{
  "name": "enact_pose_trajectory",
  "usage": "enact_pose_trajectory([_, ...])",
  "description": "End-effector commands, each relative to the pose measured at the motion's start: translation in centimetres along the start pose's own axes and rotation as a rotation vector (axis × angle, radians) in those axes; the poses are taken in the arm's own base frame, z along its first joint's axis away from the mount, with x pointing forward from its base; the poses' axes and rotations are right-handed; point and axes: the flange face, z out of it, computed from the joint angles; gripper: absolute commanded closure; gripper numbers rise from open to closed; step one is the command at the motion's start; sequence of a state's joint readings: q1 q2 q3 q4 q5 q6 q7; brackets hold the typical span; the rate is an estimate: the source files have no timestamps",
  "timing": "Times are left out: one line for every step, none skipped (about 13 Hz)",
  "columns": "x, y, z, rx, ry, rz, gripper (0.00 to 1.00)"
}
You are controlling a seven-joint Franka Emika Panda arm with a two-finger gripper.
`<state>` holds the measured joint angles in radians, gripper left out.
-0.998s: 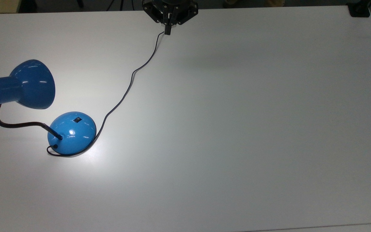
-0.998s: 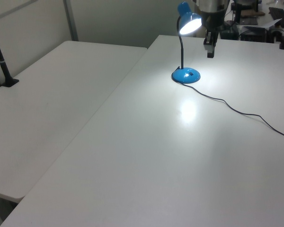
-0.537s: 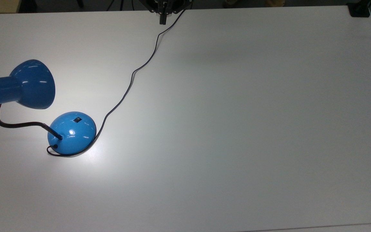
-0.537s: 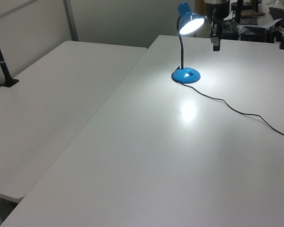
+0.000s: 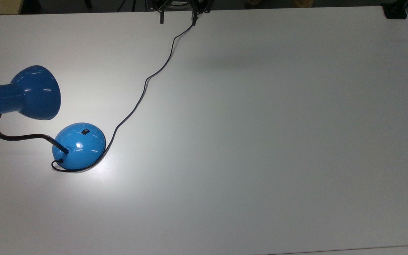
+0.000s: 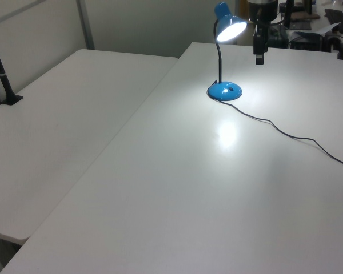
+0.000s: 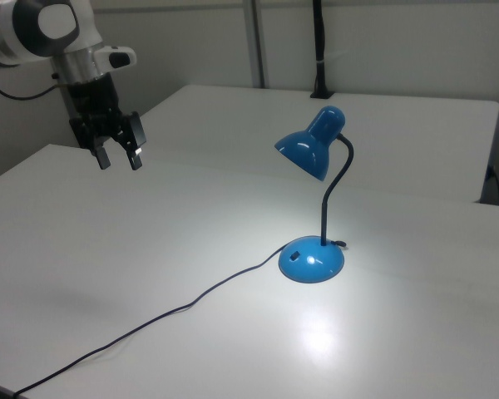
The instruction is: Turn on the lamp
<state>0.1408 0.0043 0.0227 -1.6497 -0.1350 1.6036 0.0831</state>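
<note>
Nearest in the right view, the thin black cord point(image 7: 150, 320) runs across the white table point(image 7: 191, 357) from about seven o'clock up toward the middle, ending at the domed blue base point(image 7: 313, 260) of the lamp point(image 7: 316, 199). A bright pool of light lies on the table just in front of that base, so the lamp is lit. From the base the black gooseneck point(image 7: 333, 199) rises and curves over to the blue bell shade point(image 7: 308, 150), which tilts down toward seven o'clock. In the top view the lamp point(image 5: 41, 117) sits at about nine o'clock on the table, with the small black switch point(image 5: 84, 132) on the upper part of the dome. Nearer the camera in the right view, at about ten o'clock, the gripper point(image 7: 119, 155) hangs in the air well apart from the lamp, its two fingers spread with nothing between them. Behind it stands a second white table point(image 7: 382, 125)
</note>
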Motion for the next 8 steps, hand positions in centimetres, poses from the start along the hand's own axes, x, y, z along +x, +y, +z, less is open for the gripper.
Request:
enact_pose_trajectory([-1.13, 0.83, -1.59, 0.022, 0.005, 0.006, 0.00])
enact_pose_trajectory([-1.11, 1.01, -1.64, 0.023, 0.006, 0.009, 0.00])
enact_pose_trajectory([-1.03, 1.03, -1.80, 0.023, 0.012, 0.009, 0.00])
enact_pose_trajectory([-1.04, 1.07, -2.20, 0.025, 0.018, 0.010, 0.00])
enact_pose_trajectory([-1.04, 1.09, -2.20, 0.023, 0.019, 0.010, 0.00])
enact_pose_trajectory([-1.03, 1.09, -2.28, 0.024, 0.020, 0.011, 0.00])
enact_pose_trajectory([-1.05, 1.10, -2.26, 0.023, 0.019, 0.011, 0.00])
enact_pose_trajectory([-1.10, 1.10, -2.22, 0.023, 0.014, 0.010, 0.00])
